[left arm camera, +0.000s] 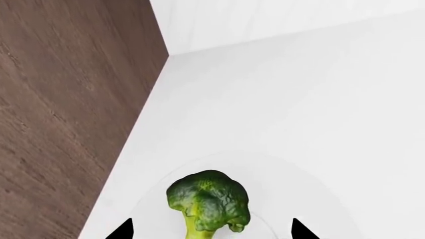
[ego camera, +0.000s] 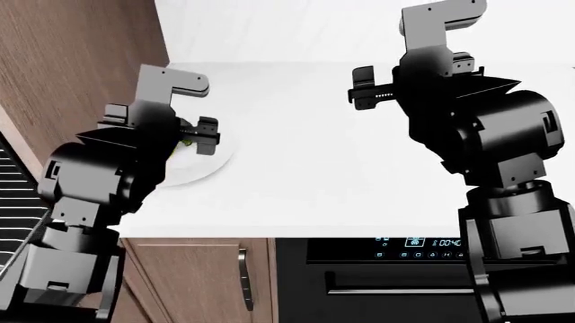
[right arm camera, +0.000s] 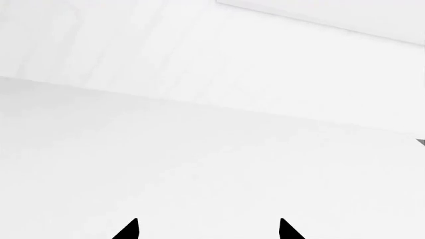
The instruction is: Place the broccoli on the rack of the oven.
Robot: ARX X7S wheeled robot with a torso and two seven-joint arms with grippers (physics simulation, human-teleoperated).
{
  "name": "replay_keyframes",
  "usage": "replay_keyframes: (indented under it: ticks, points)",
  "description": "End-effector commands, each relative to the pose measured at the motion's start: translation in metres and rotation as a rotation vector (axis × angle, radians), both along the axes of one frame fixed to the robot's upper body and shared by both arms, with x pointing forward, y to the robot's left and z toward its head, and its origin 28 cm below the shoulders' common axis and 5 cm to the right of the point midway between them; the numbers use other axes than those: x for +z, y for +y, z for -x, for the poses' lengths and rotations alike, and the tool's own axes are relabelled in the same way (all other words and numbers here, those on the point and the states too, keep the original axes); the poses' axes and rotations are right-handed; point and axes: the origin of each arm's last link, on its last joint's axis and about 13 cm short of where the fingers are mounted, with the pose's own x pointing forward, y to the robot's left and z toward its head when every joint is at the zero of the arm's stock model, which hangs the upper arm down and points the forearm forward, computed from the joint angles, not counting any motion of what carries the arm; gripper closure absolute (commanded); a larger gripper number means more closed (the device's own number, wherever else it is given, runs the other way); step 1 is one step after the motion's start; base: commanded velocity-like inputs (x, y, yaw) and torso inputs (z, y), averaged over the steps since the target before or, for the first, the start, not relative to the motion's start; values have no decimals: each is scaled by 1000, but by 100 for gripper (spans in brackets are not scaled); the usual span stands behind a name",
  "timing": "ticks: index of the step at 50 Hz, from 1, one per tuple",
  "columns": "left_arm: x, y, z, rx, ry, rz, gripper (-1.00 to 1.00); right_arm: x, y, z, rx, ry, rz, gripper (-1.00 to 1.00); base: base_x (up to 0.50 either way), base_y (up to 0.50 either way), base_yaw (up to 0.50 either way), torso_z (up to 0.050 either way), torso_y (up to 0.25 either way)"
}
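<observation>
The broccoli (left arm camera: 209, 201), a dark green head on a yellow-green stem, lies on a white plate (left arm camera: 312, 199) on the white counter. My left gripper (left arm camera: 212, 230) is open, its two black fingertips (left arm camera: 125, 230) standing either side of the floret without touching it. In the head view that gripper (ego camera: 205, 136) hovers over the plate (ego camera: 199, 169), and only a green sliver of the broccoli (ego camera: 186, 142) shows. My right gripper (right arm camera: 208, 230) is open and holds nothing, raised above bare counter (ego camera: 367, 88). A strip of thin parallel bars, seemingly the rack (ego camera: 16, 195), shows at the far left edge; the oven cavity is out of view.
A brown wood panel (ego camera: 81, 60) rises left of the plate, close to the left arm. Below the counter front sit a wood cabinet door with a handle (ego camera: 242, 276) and a black oven with a blue display (ego camera: 418, 242). A white wall backs the counter.
</observation>
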Motion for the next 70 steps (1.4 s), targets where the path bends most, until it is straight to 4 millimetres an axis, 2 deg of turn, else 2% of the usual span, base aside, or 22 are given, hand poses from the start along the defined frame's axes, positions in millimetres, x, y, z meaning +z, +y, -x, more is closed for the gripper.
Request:
replay_keyframes:
  ticks: [1, 46, 59, 70]
  points:
    - [-5, 2, 0, 6, 11, 7, -100, -1, 0, 0, -1, 1, -2, -100, 0, 0, 0, 0, 0]
    - [-20, 9, -9, 32, 17, 42, -100, -10, 4, -9, 6, 22, 3, -100, 0, 0, 0, 0, 0]
    - [-19, 9, -13, 30, 16, 43, -100, -12, 9, -15, 19, 29, 9, -100, 0, 0, 0, 0, 0]
    - [-27, 10, -18, 25, 27, 50, -100, -12, 9, -15, 26, 30, 9, -100, 0, 0, 0, 0, 0]
